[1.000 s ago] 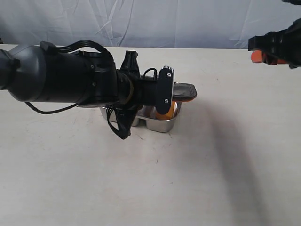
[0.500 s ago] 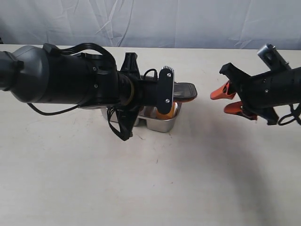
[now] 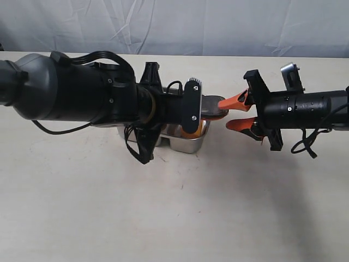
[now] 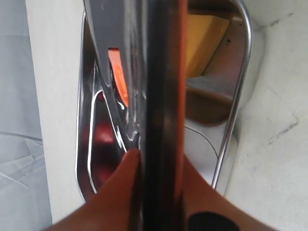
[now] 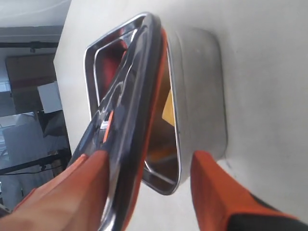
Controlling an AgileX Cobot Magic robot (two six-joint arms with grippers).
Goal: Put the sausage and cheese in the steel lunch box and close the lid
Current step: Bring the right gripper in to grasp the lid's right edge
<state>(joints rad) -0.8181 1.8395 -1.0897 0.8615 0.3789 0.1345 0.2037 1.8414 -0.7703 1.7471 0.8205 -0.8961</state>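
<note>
- The shiny rectangular stainless steel lunch box [image 3: 188, 144] sits on your pale table [image 3: 218, 207].
- The dark smoky translucent lid [image 5: 139, 86] is tilted over it, its edge pinched in your left gripper [image 4: 159, 168].
- Your right gripper [image 3: 226, 113] gapes wide and empty, one finger over the lid, the other beside the box.
- The yellow-orange cheese wedge [image 4: 204, 41] is in one compartment, the glossy red sausage [image 4: 100, 137] in the other.
</note>
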